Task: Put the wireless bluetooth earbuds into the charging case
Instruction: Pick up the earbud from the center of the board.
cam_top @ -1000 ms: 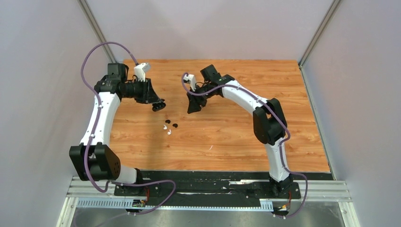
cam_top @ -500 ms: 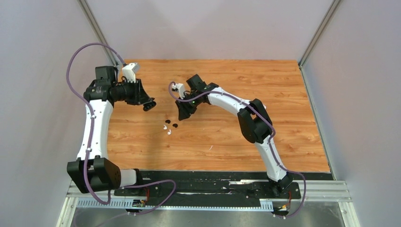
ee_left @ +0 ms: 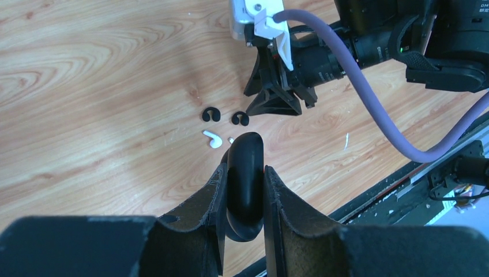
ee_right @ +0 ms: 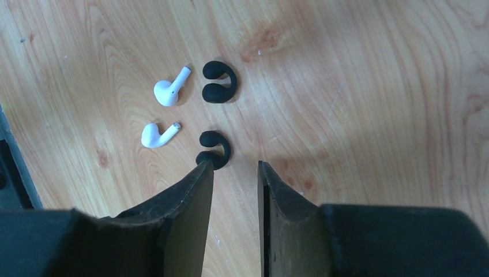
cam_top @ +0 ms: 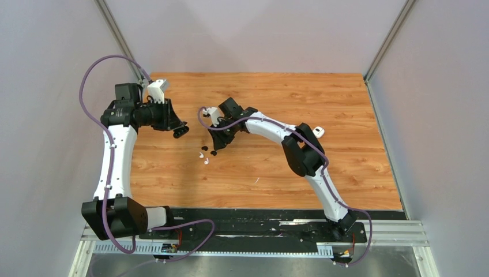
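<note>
Table (cam_top: 346, 104): left gripper (ee_left: 243, 173) is clamped on the black charging case (ee_left: 247, 151). Right gripper (ee_right: 235, 170) is held parted, empty. Four earbuds (ee_right: 168, 92) are laid just ahead of its fingertips, the nearest black one at one tip.

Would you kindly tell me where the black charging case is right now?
The black case is gripped in the left pincer, over the table's left half; in the left wrist view the four earbuds lie just beyond it.
</note>
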`<action>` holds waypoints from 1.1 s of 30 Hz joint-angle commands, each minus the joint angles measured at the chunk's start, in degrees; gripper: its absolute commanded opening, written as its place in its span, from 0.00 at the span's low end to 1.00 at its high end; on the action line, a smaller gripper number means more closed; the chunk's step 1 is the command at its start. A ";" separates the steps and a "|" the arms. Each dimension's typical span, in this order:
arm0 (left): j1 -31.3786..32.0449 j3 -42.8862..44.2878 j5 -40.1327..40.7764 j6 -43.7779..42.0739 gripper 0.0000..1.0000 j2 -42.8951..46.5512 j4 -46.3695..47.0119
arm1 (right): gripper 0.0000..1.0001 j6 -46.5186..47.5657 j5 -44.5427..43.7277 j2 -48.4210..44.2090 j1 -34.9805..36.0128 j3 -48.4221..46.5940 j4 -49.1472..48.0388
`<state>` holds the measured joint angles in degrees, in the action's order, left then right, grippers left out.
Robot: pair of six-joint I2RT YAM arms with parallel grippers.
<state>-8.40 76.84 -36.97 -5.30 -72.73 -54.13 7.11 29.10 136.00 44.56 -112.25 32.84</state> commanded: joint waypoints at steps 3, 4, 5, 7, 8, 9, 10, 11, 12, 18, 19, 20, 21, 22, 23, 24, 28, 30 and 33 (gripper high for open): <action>-0.56 -0.44 -0.48 0.18 0.00 2.15 0.91 | 0.37 -1.58 -0.06 1.10 -0.08 -2.04 -1.94; -0.63 -0.50 -0.48 0.23 0.00 2.15 1.14 | 0.44 -1.58 0.20 1.10 -0.01 -1.95 -1.93; -0.68 -0.57 -0.52 0.21 0.00 2.09 1.18 | 0.46 -1.51 0.32 1.10 0.08 -1.93 -1.98; -0.65 -0.65 -0.37 0.07 0.00 1.95 1.36 | 0.45 -1.49 0.38 1.15 0.31 -1.84 -1.95; -0.65 -0.71 -0.22 0.01 0.00 1.92 1.28 | 0.45 -1.49 0.35 1.19 0.39 -1.84 -1.94; -0.60 -0.76 -0.22 -0.15 0.00 1.90 1.29 | 0.44 -1.49 0.28 1.26 0.48 -1.84 -1.94; -0.63 -0.87 -0.21 -0.11 0.00 1.89 1.35 | 0.44 -1.49 0.21 1.34 0.59 -1.84 -1.93; -0.73 -0.93 -0.25 -0.07 0.00 1.89 1.33 | 0.44 -1.41 0.03 1.41 0.72 -1.82 -1.95; -0.73 -1.04 -0.33 -0.02 0.00 1.89 1.36 | 0.44 -1.40 -0.01 1.53 0.83 -1.84 -1.91; -0.79 -1.25 -0.32 0.18 0.00 2.06 1.57 | 0.44 -1.06 -0.01 1.65 1.50 -1.70 -1.75; -0.82 -1.25 -0.39 0.23 0.00 2.06 1.66 | 0.44 -0.97 -0.08 1.66 1.62 -1.60 -1.73; -0.78 -1.30 -0.39 0.32 0.00 2.06 1.70 | 0.44 -0.96 -0.10 1.67 1.67 -1.45 -1.64; -0.75 -1.33 -0.43 0.35 0.00 2.06 1.80 | 0.44 -0.89 -0.16 1.59 1.82 -1.22 -1.55; -0.74 -1.33 -0.50 0.33 0.00 2.06 1.86 | 0.44 -0.75 -0.25 1.56 1.92 -0.96 -1.54; -0.80 -1.40 -0.53 0.35 0.00 2.15 1.93 | 0.44 -0.64 -0.34 1.50 2.06 -0.77 -1.48; -0.77 -1.46 -0.55 0.35 0.00 2.15 1.93 | 0.44 -0.49 -0.43 1.46 2.15 -0.49 -1.50; -0.77 -1.92 -0.65 0.58 0.00 2.22 2.23 | 0.41 -0.02 -0.76 1.28 2.37 -0.08 -1.49; -0.81 -2.17 -0.84 0.69 0.00 2.31 2.33 | 0.38 0.11 -0.69 1.28 2.38 -0.31 -1.55; -0.74 -2.50 -0.95 0.80 0.00 2.41 2.45 | 0.31 0.43 0.86 1.32 2.38 -1.13 -1.70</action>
<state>-8.69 74.72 -37.01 -5.26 -72.40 -53.30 6.68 29.50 137.29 46.72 -112.25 32.25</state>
